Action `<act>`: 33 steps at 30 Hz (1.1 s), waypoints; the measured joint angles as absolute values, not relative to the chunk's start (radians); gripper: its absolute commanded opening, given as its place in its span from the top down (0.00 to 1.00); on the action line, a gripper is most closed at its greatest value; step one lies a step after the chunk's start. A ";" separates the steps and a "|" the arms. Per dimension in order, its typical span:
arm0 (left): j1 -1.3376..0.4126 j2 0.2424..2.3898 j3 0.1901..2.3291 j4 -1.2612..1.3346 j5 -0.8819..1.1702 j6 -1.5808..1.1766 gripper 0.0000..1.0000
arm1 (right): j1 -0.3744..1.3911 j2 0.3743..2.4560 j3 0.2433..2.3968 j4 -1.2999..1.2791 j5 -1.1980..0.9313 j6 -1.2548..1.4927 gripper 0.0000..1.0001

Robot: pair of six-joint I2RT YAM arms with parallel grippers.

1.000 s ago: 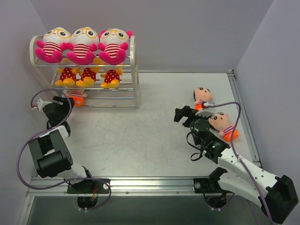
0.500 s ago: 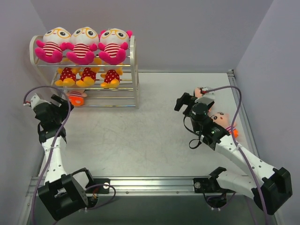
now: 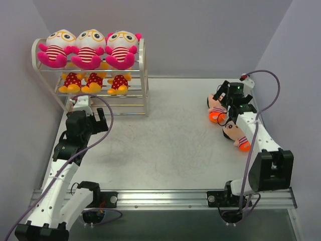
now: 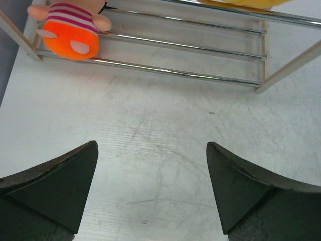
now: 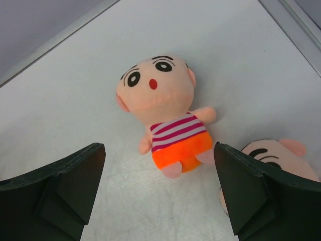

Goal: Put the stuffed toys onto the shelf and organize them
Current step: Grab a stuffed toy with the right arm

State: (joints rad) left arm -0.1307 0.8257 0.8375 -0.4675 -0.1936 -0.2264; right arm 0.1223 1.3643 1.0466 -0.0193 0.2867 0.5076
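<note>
My left tool (image 4: 152,145) stands wide and empty over the counter (image 3: 165,135), just near of the shelf (image 3: 146,85) at far left. One peach-faced doll in orange pants (image 4: 70,30) lies at the left end of the bottom tier; three pink dolls (image 3: 89,47) fill the top tier, three yellow dolls (image 3: 94,80) the middle. My right tool (image 5: 159,146), also wide and empty, hangs above a second peach-faced doll (image 5: 163,108) lying face up at far right, a third doll (image 3: 235,133) just beside it
</note>
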 measured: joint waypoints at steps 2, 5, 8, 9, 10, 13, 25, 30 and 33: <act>-0.179 0.792 0.838 -0.480 -0.215 -0.204 0.02 | 0.056 1.434 1.087 -0.022 0.211 0.503 0.08; -0.228 0.760 0.838 -0.483 -0.236 -0.178 0.02 | -0.019 1.531 1.144 -0.019 0.118 0.490 0.12; -0.254 0.749 0.838 -0.484 -0.250 -0.162 0.02 | -0.067 1.631 1.217 -0.024 0.049 0.459 0.19; -0.260 0.747 0.837 -0.484 -0.255 -0.159 0.02 | -0.079 1.666 1.248 -0.026 0.023 0.447 0.21; -0.266 0.745 0.837 -0.485 -0.258 -0.152 0.02 | -0.089 1.701 1.279 -0.026 -0.002 0.435 0.22; -0.284 0.736 0.836 -0.486 -0.263 -0.144 0.02 | -0.112 1.794 1.353 -0.028 -0.072 0.384 0.22; -0.302 0.730 0.828 -0.484 -0.239 -0.134 0.02 | -0.093 2.016 1.444 -0.012 -0.194 0.283 0.34; -0.303 0.733 0.825 -0.473 -0.161 -0.130 0.02 | -0.030 1.981 1.356 0.093 -0.200 0.295 0.67; -0.304 0.740 0.825 -0.461 -0.112 -0.126 0.02 | 0.009 1.929 1.269 0.144 -0.197 0.330 0.90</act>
State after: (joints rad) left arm -0.3038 0.7399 0.8249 -0.4610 -0.1116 -0.1265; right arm 0.0093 1.9285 1.2690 0.1440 -0.1967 0.3298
